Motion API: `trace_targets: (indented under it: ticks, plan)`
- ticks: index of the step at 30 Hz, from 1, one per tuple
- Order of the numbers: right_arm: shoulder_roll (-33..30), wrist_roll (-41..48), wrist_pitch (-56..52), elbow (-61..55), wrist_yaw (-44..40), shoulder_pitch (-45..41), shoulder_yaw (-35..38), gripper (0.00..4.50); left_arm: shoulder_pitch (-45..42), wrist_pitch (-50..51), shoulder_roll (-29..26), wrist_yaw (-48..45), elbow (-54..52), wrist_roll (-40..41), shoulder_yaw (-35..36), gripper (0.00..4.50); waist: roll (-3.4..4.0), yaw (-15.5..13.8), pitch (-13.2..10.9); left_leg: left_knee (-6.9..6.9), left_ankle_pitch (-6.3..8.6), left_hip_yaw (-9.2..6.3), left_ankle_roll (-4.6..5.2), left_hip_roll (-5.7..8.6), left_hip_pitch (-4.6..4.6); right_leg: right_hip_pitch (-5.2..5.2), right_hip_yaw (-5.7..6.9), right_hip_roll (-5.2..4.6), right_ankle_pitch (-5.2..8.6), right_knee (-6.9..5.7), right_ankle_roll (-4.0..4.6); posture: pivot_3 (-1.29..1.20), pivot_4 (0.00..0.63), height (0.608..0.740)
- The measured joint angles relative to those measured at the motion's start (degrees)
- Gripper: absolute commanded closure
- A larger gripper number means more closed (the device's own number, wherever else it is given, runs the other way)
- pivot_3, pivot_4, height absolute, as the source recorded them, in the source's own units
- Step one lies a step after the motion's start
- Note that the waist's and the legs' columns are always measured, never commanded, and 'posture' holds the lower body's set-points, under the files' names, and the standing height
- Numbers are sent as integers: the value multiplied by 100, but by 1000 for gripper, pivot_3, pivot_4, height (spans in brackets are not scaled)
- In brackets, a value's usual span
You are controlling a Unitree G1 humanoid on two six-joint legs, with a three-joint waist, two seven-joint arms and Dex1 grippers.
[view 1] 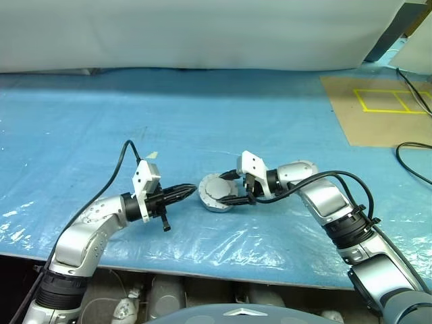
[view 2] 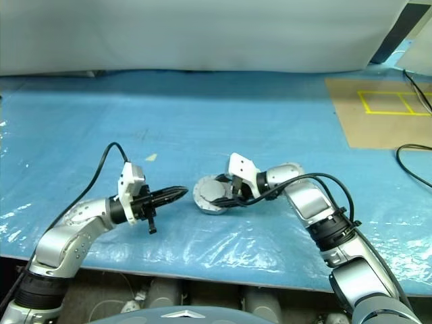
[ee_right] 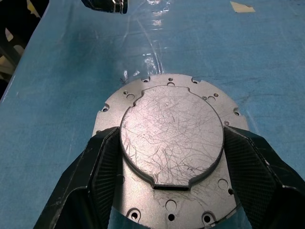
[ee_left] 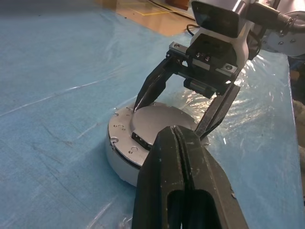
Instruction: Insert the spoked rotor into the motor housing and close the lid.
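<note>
The motor housing (view 1: 217, 192) stands on the blue sheet between both arms, a squat silver-grey cylinder. Its upward face is the lid, a screw-holed flange with a raised, scratched round plate (ee_right: 171, 129); no windings show. My right gripper (view 1: 228, 190) reaches over it from the right, and its fingers (ee_right: 102, 162) lie against opposite sides of the raised plate. My left gripper (view 1: 192, 190) is shut and empty, its tip just left of the housing's side and level with it (ee_left: 176, 133). The spoked rotor is out of view.
A brown board with yellow tape lines (view 1: 378, 108) lies at the far right, with black cables (view 1: 412, 155) looping beside it. The table's front edge (view 1: 202, 260) runs close below both arms. A small pale scrap (view 1: 154, 155) lies behind the left wrist.
</note>
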State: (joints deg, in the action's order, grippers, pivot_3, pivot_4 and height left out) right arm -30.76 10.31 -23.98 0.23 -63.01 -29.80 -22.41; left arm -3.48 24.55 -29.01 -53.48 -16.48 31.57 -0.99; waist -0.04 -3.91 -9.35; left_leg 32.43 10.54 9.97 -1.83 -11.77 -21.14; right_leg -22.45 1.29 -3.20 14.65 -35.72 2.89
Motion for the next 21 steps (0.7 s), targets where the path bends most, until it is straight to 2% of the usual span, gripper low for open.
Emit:
trace_targets:
  ticks: [9,21]
  plan:
    - [-157,119,-522,-386,-52,-78,205,1504,28,-230,44,-86,156,-60,-121,4500,0,-4,-1,-4,0,0,0,0,-5,-6,0,0,0,3,0,0,150,740]
    - [-173,99,-544,-325,-14,-68,210,1504,36,-216,195,-32,172,-61,-197,4500,0,-3,-1,-7,0,1,0,0,-16,-18,0,0,0,3,0,0,150,740]
